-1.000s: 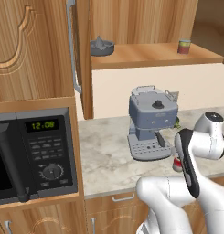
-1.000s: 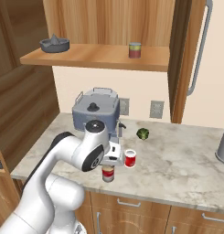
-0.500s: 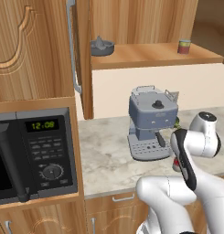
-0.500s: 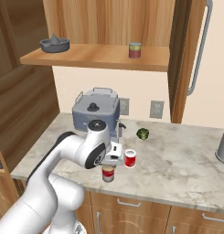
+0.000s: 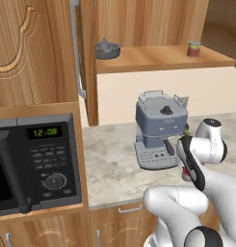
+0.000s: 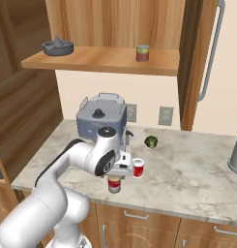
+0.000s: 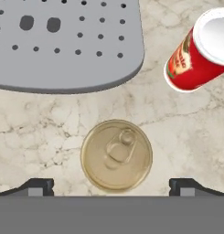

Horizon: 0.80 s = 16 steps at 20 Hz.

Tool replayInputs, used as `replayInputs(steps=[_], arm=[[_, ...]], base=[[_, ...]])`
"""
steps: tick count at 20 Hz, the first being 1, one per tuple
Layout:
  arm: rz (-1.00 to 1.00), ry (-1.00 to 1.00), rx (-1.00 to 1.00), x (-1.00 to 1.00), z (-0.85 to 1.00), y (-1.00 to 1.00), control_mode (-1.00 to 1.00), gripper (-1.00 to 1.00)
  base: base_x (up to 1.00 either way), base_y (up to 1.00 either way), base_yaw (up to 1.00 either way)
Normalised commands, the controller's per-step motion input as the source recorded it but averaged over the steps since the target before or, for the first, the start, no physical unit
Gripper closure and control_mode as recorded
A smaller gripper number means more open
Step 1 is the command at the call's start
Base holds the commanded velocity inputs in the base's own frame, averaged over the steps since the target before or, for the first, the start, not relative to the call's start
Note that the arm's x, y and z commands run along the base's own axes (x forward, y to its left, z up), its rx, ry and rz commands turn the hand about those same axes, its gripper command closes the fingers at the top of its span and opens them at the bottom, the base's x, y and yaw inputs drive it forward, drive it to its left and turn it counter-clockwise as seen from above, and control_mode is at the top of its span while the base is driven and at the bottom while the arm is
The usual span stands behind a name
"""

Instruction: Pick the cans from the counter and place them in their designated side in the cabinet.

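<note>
Tool (image 7: 111, 185) is wide open, empty, looking straight down. We see its two tips low in the hand view, one at each bottom corner, with the darker can (image 7: 116, 155) centred between them but slightly above the tip line. Neither tip touches it.

Darker can stands upright on the counter (image 7: 49, 123), pull-tab lid facing the camera, so its long axis is vertical and runs along our approach. In the right base view the same can (image 6: 114, 184) sits lower centre, near the front edge of the counter (image 6: 197, 174), under the wrist.

Our read: we're in the pre-grasp step on this can. To do it well:
- nudge so the can centre sits on the line between the tips
- descend straight, no tilt, and close on the side wall below the rim
- keep clear of the grey drip tray (image 7: 67, 43) of the coffee machine (image 6: 101, 120), upper left of the hand view

Bright red can (image 7: 200, 50) is upper right in the hand view, also upright, apart from the darker one; a wide tool could clip it on the way down.

Cabinet shelf (image 6: 105, 59) above already carries a greenish-labelled can (image 6: 142, 53) and a juicer (image 6: 57, 46).
</note>
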Motion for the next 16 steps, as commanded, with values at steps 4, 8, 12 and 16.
replayInputs(steps=[4,8,12,16], arm=[[0.00,0.00,0.00,0.09,-0.19,-0.06,-1.00,-1.00],[0.00,0.00,0.00,0.09,-0.20,-0.04,-1.00,-1.00],[0.00,0.01,0.00,0.08,-0.22,-0.01,-1.00,-1.00],[0.00,0.02,0.00,0.06,-0.21,0.00,-1.00,-1.00]], base=[[0.00,0.00,0.00],[0.00,0.00,0.00],[0.00,0.00,0.00],[0.00,0.00,0.00]])
